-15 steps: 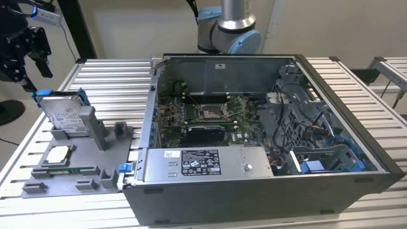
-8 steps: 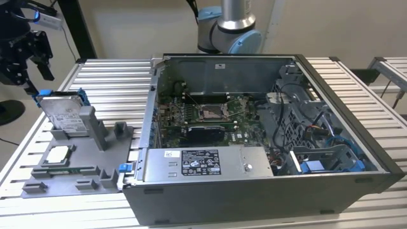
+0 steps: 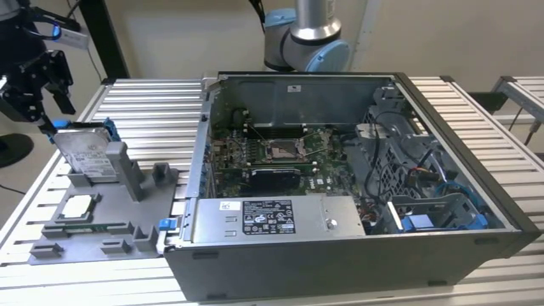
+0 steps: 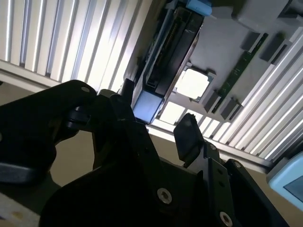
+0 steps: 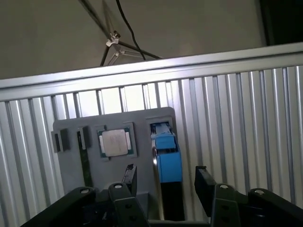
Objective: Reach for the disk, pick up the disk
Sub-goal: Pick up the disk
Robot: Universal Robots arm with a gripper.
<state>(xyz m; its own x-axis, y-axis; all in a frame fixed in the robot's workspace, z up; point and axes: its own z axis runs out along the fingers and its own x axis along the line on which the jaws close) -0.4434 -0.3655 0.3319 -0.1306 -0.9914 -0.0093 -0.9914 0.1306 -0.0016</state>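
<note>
A Universal Robots arm's black gripper (image 3: pixel 47 107) is hovering over the upper end of the disk (image 3: pixel 88 153), at the exterior view's left of an opened computer case (image 3: pixel 357 268). The silver-grey hard drive is standing on edge in a slot of a grey fixture tray (image 3: pixel 114 236) on the slatted aluminium table (image 3: pixel 144 102). It is leaning slightly, with its white label facing outward. Its long axis is running from the blue-capped end just beneath the tool down to the tray floor. A small square processor chip (image 3: pixel 78 205) is lying flat in its own pocket of the tray, beside the drive but apart from it.

In the first wrist view the two fingers (image 5: pixel 202 178) are standing well apart, one on each side of the blue bracket (image 5: pixel 168 158), and a gap is showing on both sides. The disk therefore lies straight ahead of the open jaws, and its thin edge is lining up with the space between them. The second wrist view shows the same straddle from the other side, with the bracket's pale blue end (image 4: pixel 146 105) sitting between the pads. Nothing is clamped yet, and whether a fingertip is brushing the bracket cannot be told. By the look of it, the reach is nearly complete and the grasp is not yet made.
</note>
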